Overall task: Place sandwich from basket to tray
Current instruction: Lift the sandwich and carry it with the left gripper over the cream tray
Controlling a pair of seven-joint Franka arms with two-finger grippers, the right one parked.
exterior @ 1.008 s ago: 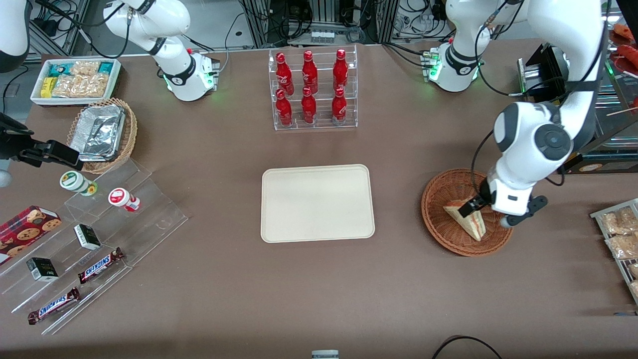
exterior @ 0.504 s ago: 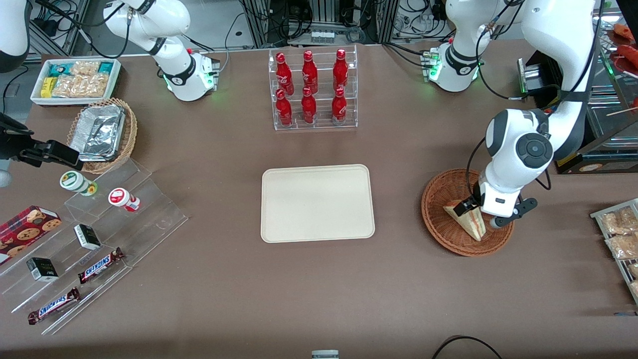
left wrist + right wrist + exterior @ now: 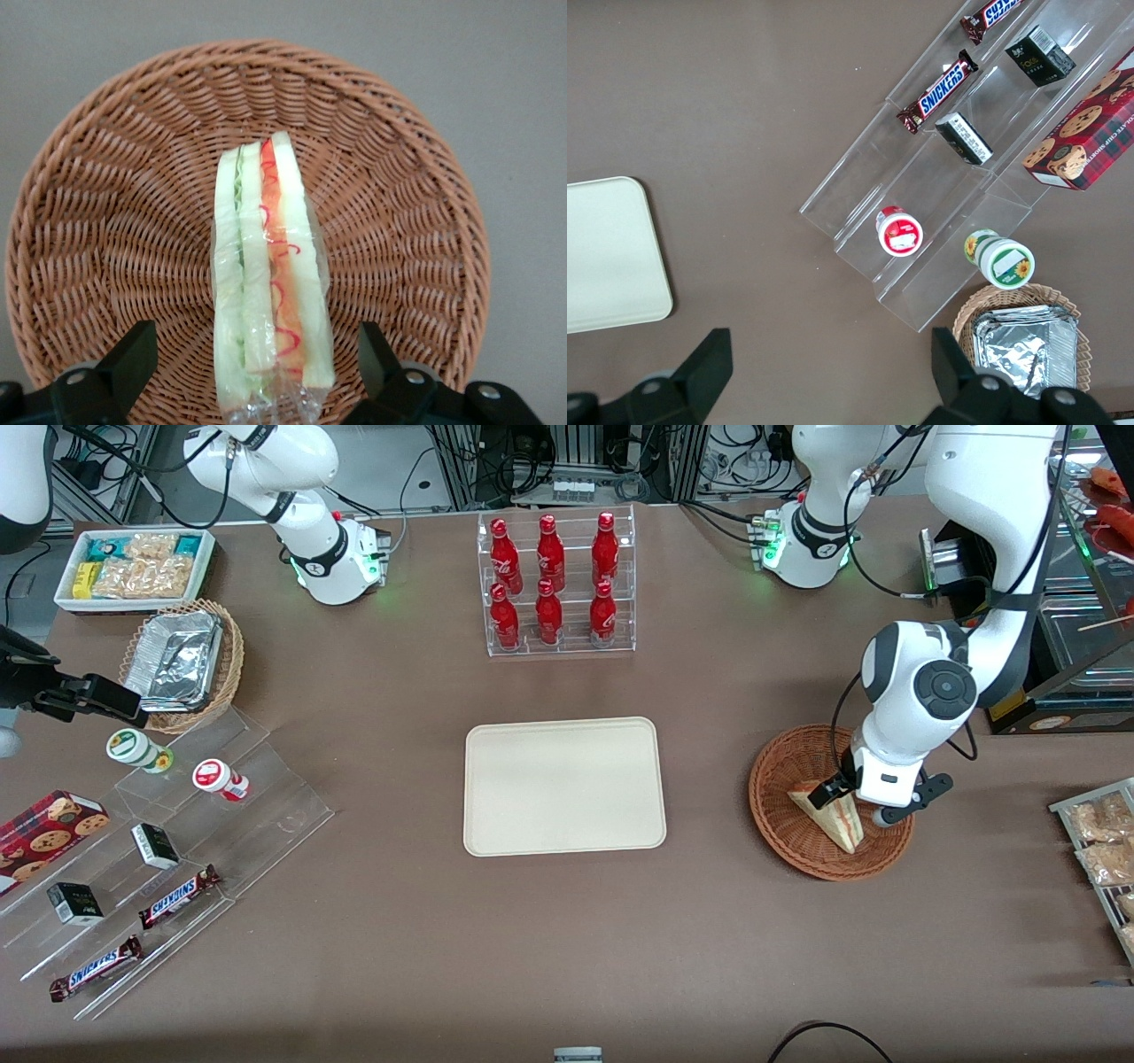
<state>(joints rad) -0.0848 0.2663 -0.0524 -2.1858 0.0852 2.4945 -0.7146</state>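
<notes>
L arm reached down from its base w/ elbow bent high, forearm dropping steeply, white wrist housing angled toward the front camera. Gripper (image 3: 858, 808) pointed down, low over the surface, hanging just above what lay under it. Fingers (image 3: 133, 359) were spread wide apart, one on each side, touching nothing; black pads on both showed in the wrist view w/ a broad gap between them. In the front view one dark finger (image 3: 831, 792) stuck out on the side toward the parked arm's end; the other was mostly hidden by the wrist body. Wrist roughly vertical, slight tilt.
</notes>
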